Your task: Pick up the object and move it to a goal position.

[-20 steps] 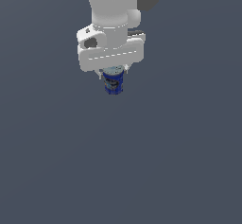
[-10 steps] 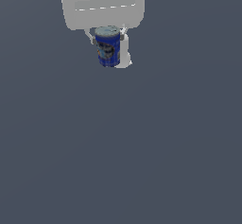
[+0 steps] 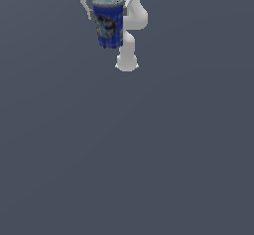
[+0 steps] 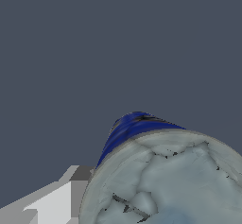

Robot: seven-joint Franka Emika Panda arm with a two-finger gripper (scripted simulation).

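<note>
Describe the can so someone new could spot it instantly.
Look to the top of the exterior view, where the white claw hangs over plain grey ground. The can sits upright between its fingers: a small cylinder, the only blue thing there, with a silvery-grey flat top.

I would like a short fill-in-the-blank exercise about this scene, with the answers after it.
1. The can has a dark ____ label.
2. The flat top of the can is silvery-____.
3. The claw holds the ____ between its fingers.
4. In the exterior view the can stands ____, top end up.

Answers: blue; grey; can; upright
</note>
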